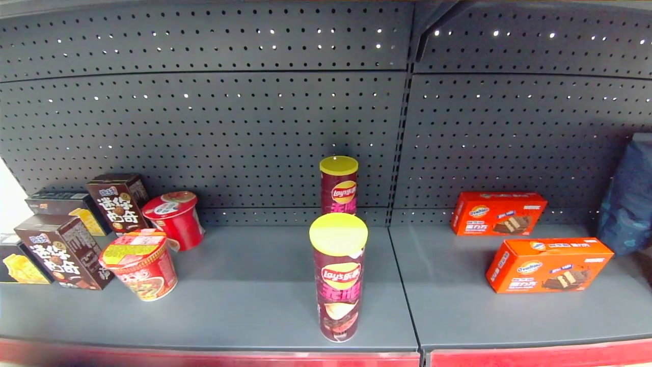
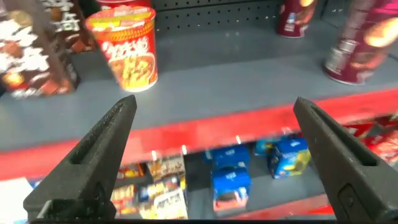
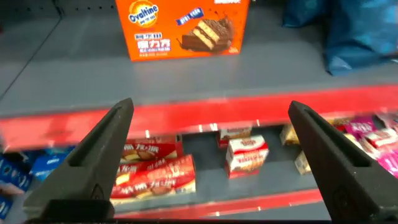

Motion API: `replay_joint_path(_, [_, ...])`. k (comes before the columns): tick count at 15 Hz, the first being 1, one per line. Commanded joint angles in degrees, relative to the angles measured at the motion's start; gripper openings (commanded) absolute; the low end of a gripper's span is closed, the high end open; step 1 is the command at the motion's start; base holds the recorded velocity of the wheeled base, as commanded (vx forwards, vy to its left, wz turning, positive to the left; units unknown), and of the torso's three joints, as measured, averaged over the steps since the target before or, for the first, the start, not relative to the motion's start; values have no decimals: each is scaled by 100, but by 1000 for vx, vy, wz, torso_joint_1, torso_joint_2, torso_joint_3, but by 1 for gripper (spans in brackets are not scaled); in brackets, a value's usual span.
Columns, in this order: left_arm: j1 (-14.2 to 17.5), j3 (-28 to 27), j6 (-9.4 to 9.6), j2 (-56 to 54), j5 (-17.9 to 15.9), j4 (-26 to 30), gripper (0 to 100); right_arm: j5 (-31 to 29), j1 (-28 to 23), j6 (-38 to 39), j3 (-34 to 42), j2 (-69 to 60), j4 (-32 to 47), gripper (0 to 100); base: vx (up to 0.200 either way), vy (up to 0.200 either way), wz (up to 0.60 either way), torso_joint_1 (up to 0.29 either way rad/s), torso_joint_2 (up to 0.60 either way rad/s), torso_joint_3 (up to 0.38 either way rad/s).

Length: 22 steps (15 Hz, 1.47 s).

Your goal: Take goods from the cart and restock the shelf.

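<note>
I am keeping left jaws and right jaws wide open and empty, facing the grey metal shelf (image 1: 229, 300). Restocking well probably means standing goods upright beside the yellow-lidded maroon cardboard tube (image 1: 338, 275) at near centre.

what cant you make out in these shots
Head view: dark blue bag, cut off by the right edge.
Head view: rear maroon yellow-lidded chip can, base hidden by the front maroon chip can.
Head view: black-and-yellow box, cut by the left edge.
Left wrist view: small blue packs, print blurred.
</note>
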Motion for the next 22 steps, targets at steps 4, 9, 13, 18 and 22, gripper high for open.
replay_joint_path(4, [-1, 0, -239, 22, -46, 9, 100, 1, 0, 0, 0, 24, -2, 100, 0, 0, 0, 0, 0, 0])
replay_joint_path(9, [-1, 0, -248, 22, 7, 9, 100, 1, 0, 0, 0, 24, -2, 100, 0, 80, 0, 1, 1, 1])
replay_joint_path(13, [-1, 0, -257, 22, -19, 9, 100, 1, 0, 0, 0, 24, -2, 100, 0, 0, 0, 0, 0, 0])
replay_joint_path(18, [-1, 0, -257, 22, -19, 18, 100, 1, 0, 0, 0, 24, -2, 100, 0, 0, 0, 0, 0, 0])
replay_joint_path(22, [-1, 0, -248, 22, -19, 18, 100, 1, 0, 0, 0, 24, -2, 100, 0, 0, 0, 0, 0, 0])
